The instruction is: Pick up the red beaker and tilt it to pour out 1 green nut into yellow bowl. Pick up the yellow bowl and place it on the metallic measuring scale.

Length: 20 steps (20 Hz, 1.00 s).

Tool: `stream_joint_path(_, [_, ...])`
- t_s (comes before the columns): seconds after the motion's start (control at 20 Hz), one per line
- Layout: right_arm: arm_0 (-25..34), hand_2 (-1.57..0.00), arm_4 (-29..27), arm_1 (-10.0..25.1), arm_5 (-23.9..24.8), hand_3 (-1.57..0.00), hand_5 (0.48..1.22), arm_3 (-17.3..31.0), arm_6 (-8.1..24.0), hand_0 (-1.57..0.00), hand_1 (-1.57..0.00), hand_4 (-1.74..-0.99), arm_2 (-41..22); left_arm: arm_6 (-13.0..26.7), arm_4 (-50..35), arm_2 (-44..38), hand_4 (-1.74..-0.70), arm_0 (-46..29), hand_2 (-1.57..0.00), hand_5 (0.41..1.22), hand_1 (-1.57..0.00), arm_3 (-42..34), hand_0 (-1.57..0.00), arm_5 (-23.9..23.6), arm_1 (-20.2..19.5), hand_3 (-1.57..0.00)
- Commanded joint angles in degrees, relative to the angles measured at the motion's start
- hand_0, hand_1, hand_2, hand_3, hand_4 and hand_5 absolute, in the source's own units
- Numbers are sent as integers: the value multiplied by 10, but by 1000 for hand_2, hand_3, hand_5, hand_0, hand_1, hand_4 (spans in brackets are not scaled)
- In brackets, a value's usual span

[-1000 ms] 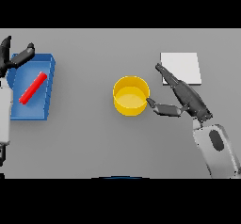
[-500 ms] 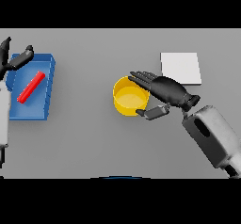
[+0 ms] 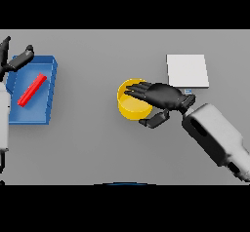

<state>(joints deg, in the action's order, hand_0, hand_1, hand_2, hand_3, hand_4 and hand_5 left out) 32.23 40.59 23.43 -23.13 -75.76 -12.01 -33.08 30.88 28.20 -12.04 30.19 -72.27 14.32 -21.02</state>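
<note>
The yellow bowl (image 3: 131, 104) stands on the grey table near the middle. My right hand (image 3: 166, 97) covers its right side: the fingers reach over the rim into the bowl and the thumb curls against the outer wall, not yet pinching it. The pale square measuring scale (image 3: 187, 70) lies flat behind and to the right of that hand. A red beaker (image 3: 32, 89) lies on its side in the blue tray (image 3: 51, 97) at the far left. My left hand (image 3: 13, 61) hovers open at the tray's far left corner, apart from the beaker. No green nut shows.
The blue tray's raised walls surround the beaker. My right forearm (image 3: 215, 136) slants across the table's lower right. Bare grey table lies between the tray and the bowl.
My right hand has moved left from beside the bowl, turned over, and set its fingers over the rim with the thumb against the wall. Bowl and left hand have stayed put.
</note>
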Motion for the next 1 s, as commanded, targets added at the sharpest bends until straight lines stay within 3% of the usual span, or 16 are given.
stream_joint_path(0.0, [5, 1, 4, 1, -4, 1, 660, 5, -3, 1, 1, -1234, -5, -1, 0, -1, -795, 0, 1, 728, 1, 4, 1, -1, 0, 1])
stream_joint_path(0.45, [34, 1, 24, -19, -20, 0, 699, 69, -9, 1, 1, -1279, -36, 5, -1, 3, -792, -5, 1, 725, 1, -9, 1, 3, 6, 1])
stream_joint_path(0.7, [36, -15, 27, -29, -8, -42, 721, 92, -31, 1, 1, -1289, -44, 10, -1, 3, -793, -2, 1, 729, 1, -12, 1, 2, 6, 1])
stream_joint_path(0.85, [37, -84, 22, -33, -9, -121, 800, 98, -22, 1, -14, -1333, -37, 7, 2, 8, -793, -15, 1, 732, 1, -21, 1, 1, 10, 1])
stream_joint_path(0.95, [38, -204, 21, -30, -14, -243, 875, 96, -27, -173, -145, -1396, -37, 13, -3, 3, -796, -14, 1, 730, 1, -29, 1, 4, 7, 1])
